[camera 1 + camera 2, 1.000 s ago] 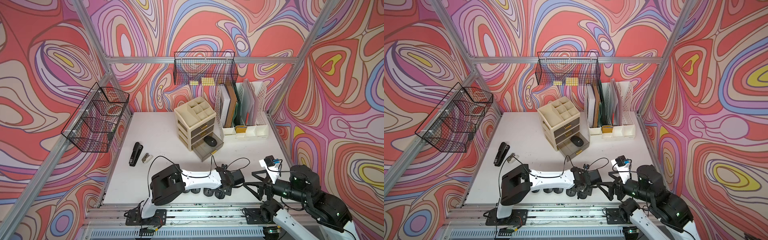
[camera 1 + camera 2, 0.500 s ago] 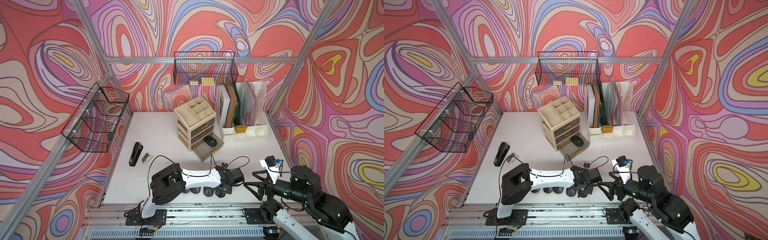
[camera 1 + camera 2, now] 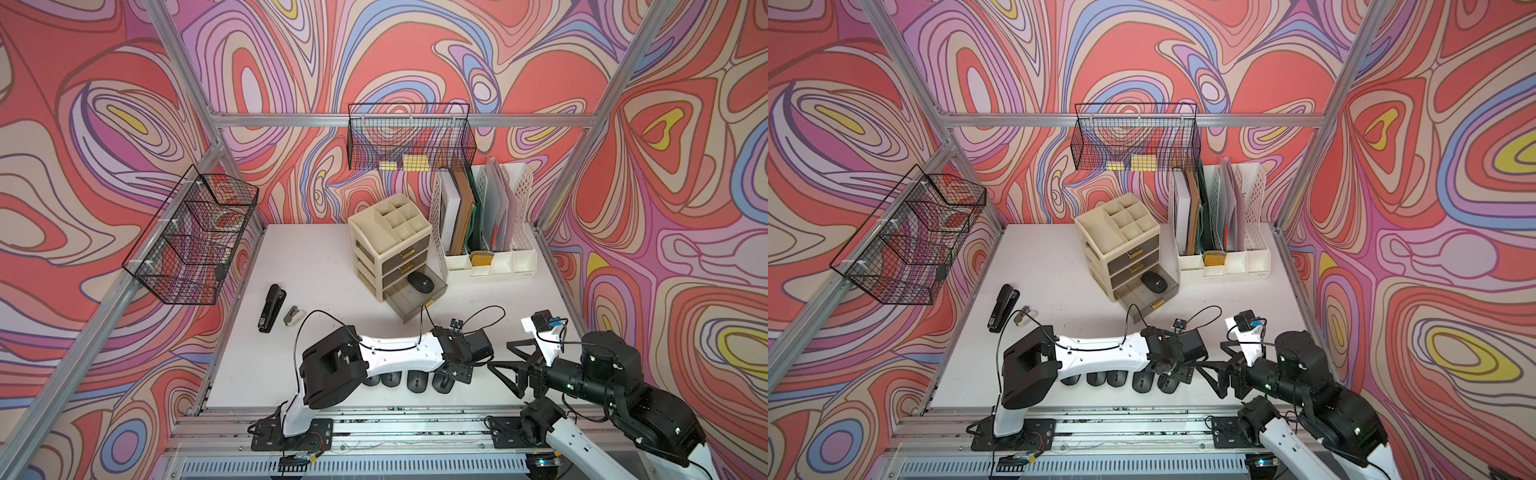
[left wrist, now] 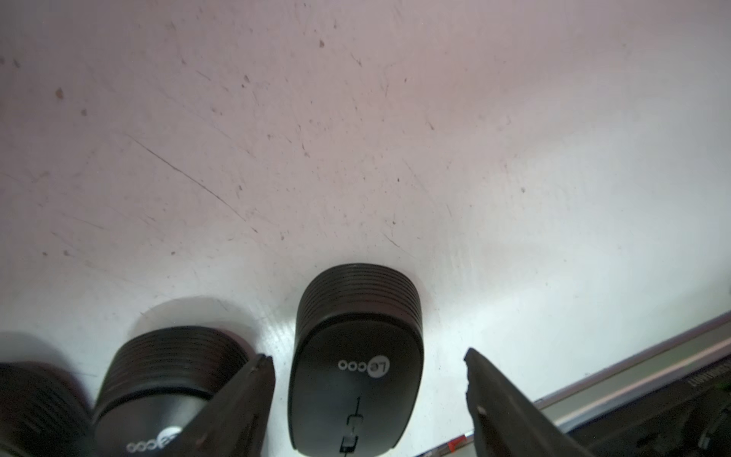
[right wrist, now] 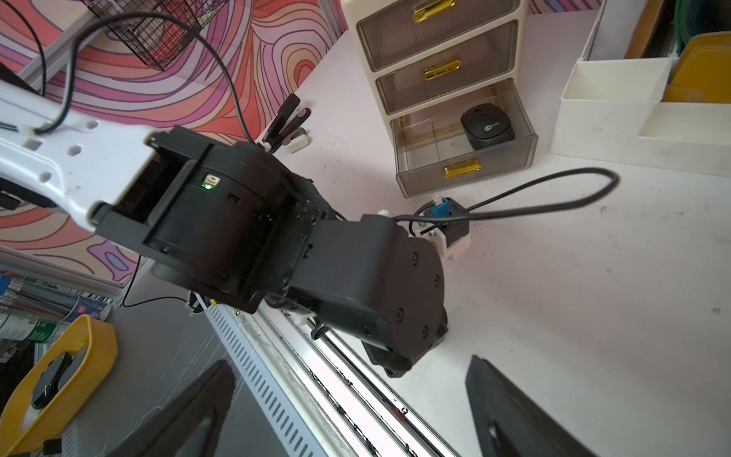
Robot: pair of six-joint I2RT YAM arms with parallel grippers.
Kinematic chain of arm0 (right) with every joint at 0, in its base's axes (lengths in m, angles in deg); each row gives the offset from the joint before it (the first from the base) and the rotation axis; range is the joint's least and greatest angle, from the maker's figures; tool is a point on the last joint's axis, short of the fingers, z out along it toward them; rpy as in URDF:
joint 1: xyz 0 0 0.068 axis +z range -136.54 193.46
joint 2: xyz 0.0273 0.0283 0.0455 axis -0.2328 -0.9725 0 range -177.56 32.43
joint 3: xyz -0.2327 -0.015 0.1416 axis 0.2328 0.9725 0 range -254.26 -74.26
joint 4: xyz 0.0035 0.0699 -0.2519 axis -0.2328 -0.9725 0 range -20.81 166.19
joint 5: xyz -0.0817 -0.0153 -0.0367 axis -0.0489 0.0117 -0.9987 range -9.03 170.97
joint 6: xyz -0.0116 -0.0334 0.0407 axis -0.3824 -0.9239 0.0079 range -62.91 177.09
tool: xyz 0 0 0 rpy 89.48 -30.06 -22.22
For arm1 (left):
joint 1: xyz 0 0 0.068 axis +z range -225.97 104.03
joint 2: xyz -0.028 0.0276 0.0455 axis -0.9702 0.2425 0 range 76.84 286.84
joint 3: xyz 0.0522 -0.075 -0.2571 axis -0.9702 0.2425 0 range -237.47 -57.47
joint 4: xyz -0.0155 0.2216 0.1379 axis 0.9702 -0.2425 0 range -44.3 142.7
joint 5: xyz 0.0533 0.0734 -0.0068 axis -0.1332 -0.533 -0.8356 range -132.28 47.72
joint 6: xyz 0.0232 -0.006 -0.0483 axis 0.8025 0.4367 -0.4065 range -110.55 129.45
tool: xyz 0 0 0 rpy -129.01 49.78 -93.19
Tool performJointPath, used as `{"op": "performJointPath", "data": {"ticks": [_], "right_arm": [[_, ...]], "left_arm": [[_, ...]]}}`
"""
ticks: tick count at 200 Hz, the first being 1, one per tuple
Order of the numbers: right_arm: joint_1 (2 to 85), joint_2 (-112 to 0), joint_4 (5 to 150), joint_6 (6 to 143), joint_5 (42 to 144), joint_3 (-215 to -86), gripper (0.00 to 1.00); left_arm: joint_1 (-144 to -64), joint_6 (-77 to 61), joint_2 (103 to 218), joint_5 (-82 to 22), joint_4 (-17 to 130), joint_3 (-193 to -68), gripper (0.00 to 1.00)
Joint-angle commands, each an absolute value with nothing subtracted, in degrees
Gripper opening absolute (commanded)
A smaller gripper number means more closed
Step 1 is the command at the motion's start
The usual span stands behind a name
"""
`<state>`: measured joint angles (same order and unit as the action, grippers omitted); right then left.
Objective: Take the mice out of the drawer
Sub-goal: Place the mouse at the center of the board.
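Several black mice [image 3: 417, 380] lie in a row along the table's front edge, partly under my left arm. My left gripper [image 4: 368, 355] is open around the rightmost one [image 4: 356, 376], which rests on the table with a gap to each finger [image 4: 245, 403]. Its neighbour [image 4: 166, 380] lies just outside that finger. One more mouse [image 3: 420, 283] sits in the pulled-out bottom drawer [image 3: 409, 303] of the cream organiser, also seen by the right wrist [image 5: 487, 126]. My right gripper [image 3: 498, 354] hovers open and empty just right of the left wrist.
A black stapler [image 3: 270, 307] and a grey staple remover [image 3: 292, 316] lie at the left of the table. A white file rack [image 3: 486, 249] stands right of the organiser. Wire baskets [image 3: 191, 241] hang on the left and back walls. The metal front rail [image 3: 415, 415] runs just in front of the mice.
My left gripper's jaws have spread wider, letting go of the mouse between them. The right arm has stayed put.
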<state>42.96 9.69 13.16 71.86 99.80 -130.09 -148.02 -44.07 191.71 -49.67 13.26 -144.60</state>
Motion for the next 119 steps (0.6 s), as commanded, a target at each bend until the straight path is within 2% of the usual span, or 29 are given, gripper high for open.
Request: {"op": "performJointPath", "data": {"ticks": [1, 28, 70, 119], "right_arm": [[43.26, 11.36, 18.38, 75.52, 94.13, -130.86, 0.96], [43.26, 9.59, 23.36, 78.72, 88.43, -130.77, 0.96], [43.26, 2.51, 31.68, 82.06, 85.3, -129.41, 0.95], [43.26, -10.98, 43.05, 83.37, 82.65, -125.69, 0.91]], "left_arm": [[-146.19, -37.1, 185.34, -51.67, 12.35, -146.14, 0.83], [-143.38, -28.46, 178.24, -51.24, 12.97, -145.5, 0.87], [-135.32, -17.15, 167.48, -46.74, 13.86, -140.34, 1.0], [-126.65, -0.59, 160.28, -36.94, 12.85, -140.36, 0.99]]}}
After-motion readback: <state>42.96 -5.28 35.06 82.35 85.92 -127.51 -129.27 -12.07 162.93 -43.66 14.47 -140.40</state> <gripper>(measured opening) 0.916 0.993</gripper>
